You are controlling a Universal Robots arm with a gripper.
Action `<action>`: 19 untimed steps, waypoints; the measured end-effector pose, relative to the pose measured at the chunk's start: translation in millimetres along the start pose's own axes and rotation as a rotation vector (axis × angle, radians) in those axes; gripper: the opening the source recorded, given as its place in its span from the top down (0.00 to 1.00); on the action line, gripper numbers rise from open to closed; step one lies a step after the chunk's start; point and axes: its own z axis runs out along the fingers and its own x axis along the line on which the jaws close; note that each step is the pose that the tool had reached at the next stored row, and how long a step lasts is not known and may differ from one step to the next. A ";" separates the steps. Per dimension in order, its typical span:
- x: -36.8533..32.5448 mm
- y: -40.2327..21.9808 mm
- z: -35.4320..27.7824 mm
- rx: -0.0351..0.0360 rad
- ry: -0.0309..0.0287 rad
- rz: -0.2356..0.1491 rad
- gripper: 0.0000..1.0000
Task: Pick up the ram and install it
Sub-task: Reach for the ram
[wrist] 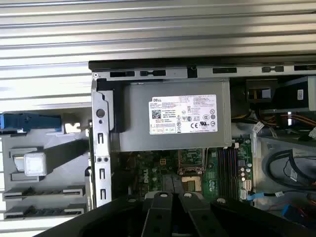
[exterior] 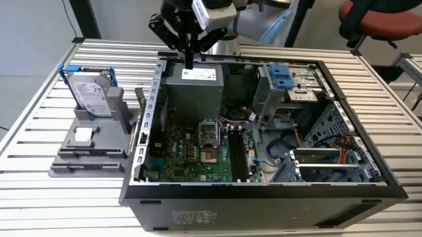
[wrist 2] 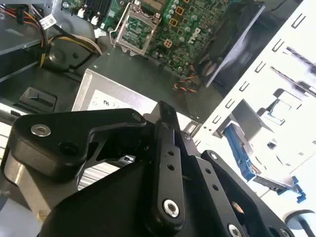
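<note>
In the exterior view my gripper (exterior: pixel 189 63) hangs shut and empty over the back edge of the open computer case (exterior: pixel 343 106), above the grey power supply (exterior: pixel 192 86). The ram (exterior: pixel 140 108) is a thin dark stick in the long dark slots at the front of the grey holder (exterior: pixel 92 148), outside the case, toward the exterior view's left of the gripper and lower. The black memory slots (exterior: pixel 236 148) lie on the green motherboard (exterior: pixel 181 148) inside the case; the first wrist view has them beside the processor socket (wrist: pixel 228 165).
The holder also carries a silver hard drive in a blue frame (exterior: pixel 91 96) and a small white-topped part (exterior: pixel 84 134). A drive cage with blue clips (exterior: pixel 285 79) and loose cables (exterior: pixel 290 143) fill the case's far side. The case stands on a slatted metal table (exterior: pixel 39 197).
</note>
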 end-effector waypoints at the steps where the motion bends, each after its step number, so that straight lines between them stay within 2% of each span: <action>1: 0.0 0.0 0.0 0.0001 0.0000 0.000 1.00; 19: 1.3 0.0 0.0 0.0024 0.0000 0.000 1.00</action>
